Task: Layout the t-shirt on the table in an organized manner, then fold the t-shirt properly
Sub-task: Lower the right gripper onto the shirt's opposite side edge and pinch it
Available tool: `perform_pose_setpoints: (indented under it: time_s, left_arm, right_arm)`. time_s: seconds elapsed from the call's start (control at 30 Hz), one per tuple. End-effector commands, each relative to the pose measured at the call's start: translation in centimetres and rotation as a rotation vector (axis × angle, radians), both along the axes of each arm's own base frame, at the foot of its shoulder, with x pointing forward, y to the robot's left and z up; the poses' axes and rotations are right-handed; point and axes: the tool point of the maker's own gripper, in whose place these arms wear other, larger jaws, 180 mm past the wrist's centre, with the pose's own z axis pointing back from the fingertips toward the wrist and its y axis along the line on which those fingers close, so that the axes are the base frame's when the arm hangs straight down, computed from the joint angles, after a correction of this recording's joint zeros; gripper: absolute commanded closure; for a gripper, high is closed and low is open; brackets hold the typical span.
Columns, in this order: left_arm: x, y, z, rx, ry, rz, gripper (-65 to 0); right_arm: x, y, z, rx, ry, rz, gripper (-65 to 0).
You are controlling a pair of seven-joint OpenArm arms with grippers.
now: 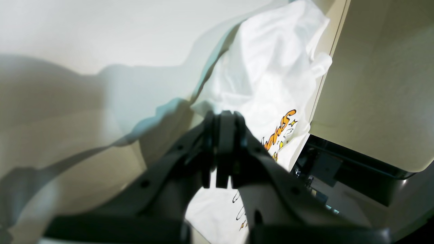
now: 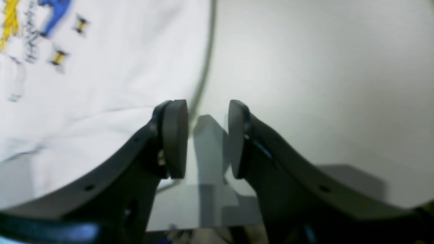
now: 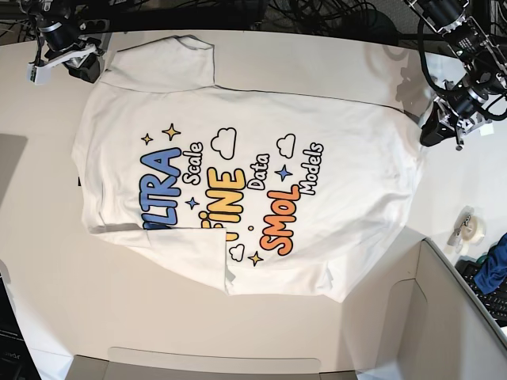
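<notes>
Left gripper [image 1: 223, 149] clamped on the t-shirt [image 3: 245, 190] edge, lifting it; shirt spread print-up on the table [image 3: 63, 285]. Right gripper [image 2: 207, 139] parted, empty, beside shirt's edge.

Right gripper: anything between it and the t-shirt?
Nothing visible. The right gripper stands open over bare table, with the t-shirt edge just beside its left finger; only the gripper's shadow lies in the gap. The left gripper is already shut on the t-shirt at the opposite side.

Bright even light, blurry wrist views
</notes>
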Motion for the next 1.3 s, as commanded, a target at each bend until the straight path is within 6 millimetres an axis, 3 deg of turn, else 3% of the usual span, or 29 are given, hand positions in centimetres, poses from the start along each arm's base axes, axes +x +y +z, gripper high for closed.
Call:
perform_pose_setpoints:
  time_s: [0.0, 0.13, 0.37, 0.57, 0.77, 1.1, 1.27]
  left_arm:
    - [0.4, -0.1, 1.5, -0.060, -0.032, -0.002, -0.5]
    - [0.1, -0.1, 1.4, -0.060, -0.024, -0.002, -0.6]
    - [0.1, -0.1, 1.4, -0.060, -0.024, -0.002, -0.6]
    - [0.1, -0.1, 1.4, -0.060, -0.024, -0.002, -0.6]
    - [0.1, -0.1, 1.4, -0.060, -0.024, -0.002, -0.6]
    - [0.1, -0.1, 1.4, -0.060, -0.024, -0.002, -0.6]
    - [0.1, -0.1, 1.4, -0.060, -0.024, -0.002, -0.6]
  right_arm:
    - [0.9, -0.1, 1.3, 0.008, -0.055, 0.001, -20.9]
    - [1.5, 0.6, 2.2, 0.087, -0.108, -0.014, -21.4]
    - [1.9, 1.0, 2.8, 0.150, -0.145, -0.028, -36.1]
    - [2.0, -0.1, 2.4, 0.155, -0.150, -0.067, -36.3]
    - [2.0, -1.4, 0.3, 0.194, -0.124, -0.133, -36.3]
    - [3.1, 1.8, -1.1, 0.308, -0.085, -0.113, -36.4]
    - [3.6, 2.4, -1.1, 0.330, -0.081, -0.101, -36.3]
